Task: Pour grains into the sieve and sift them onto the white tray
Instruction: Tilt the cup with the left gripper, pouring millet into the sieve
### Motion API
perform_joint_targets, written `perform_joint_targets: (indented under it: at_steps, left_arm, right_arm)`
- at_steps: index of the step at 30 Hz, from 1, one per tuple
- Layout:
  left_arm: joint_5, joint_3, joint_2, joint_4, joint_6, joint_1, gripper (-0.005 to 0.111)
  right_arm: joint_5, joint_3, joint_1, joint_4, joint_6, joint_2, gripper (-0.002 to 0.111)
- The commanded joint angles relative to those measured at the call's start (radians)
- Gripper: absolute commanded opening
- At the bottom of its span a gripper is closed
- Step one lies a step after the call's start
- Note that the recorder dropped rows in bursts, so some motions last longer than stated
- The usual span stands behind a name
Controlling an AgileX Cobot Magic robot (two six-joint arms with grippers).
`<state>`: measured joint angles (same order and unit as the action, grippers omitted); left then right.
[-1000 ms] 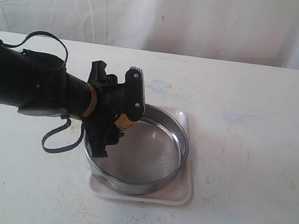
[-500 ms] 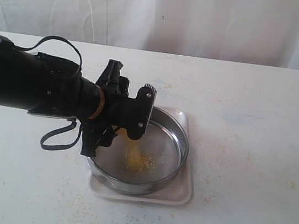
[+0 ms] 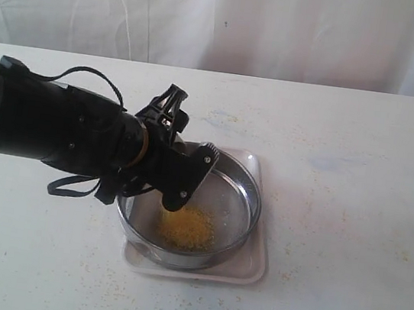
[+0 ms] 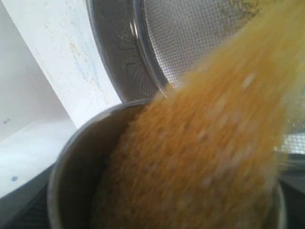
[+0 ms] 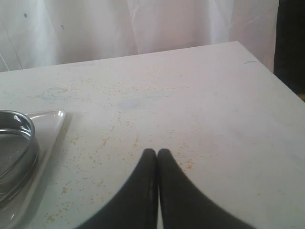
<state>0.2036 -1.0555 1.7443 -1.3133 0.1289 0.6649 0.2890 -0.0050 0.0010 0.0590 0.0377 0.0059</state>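
Observation:
My left gripper [image 3: 171, 188] hangs over the near-left part of the sieve [image 3: 243, 185], rolled over and shut on a small steel cup [image 4: 76, 162]. The arm hides the cup in the exterior view. Golden-yellow grains [image 4: 205, 152] with white kernels stream out of the tipped cup onto the wire mesh [image 4: 190, 33]. A yellow pile of grains [image 3: 187, 229] lies in the sieve, which rests on the white tray [image 3: 253, 268]. My right gripper [image 5: 157, 152] is shut and empty above the bare table, to the right of the tray [image 5: 50, 129]. It is outside the exterior view.
Loose yellow grains [image 5: 119, 124] are scattered over the white tabletop around the tray. A black cable [image 3: 71, 186] loops under the left arm. A white curtain [image 3: 286, 27] hangs behind the table, and the table's right edge [image 5: 267, 71] shows in the right wrist view.
The left gripper has rolled further over and stayed over the sieve. The sieve was empty a second ago; it now holds a growing yellow pile. The right gripper has not moved.

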Motion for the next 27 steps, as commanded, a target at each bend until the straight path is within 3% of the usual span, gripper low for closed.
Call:
perform_joint_targets:
  at_steps: [1, 15, 27]
  left_arm:
    - [0.031, -0.005, -0.009, -0.132, 0.010, 0.010, 0.000]
    - [0.064, -0.005, 0.025, -0.431, 0.010, 0.010, 0.000]
    - [0.088, -0.005, 0.048, -0.431, 0.329, 0.027, 0.000]
  right_arm:
    - [-0.005, 0.005, -0.001, -0.009, 0.001, -0.006, 0.000]
    - [-0.005, 0.005, -0.001, -0.009, 0.001, -0.006, 0.000]
    - [-0.005, 0.005, -0.001, -0.009, 0.001, -0.006, 0.000]
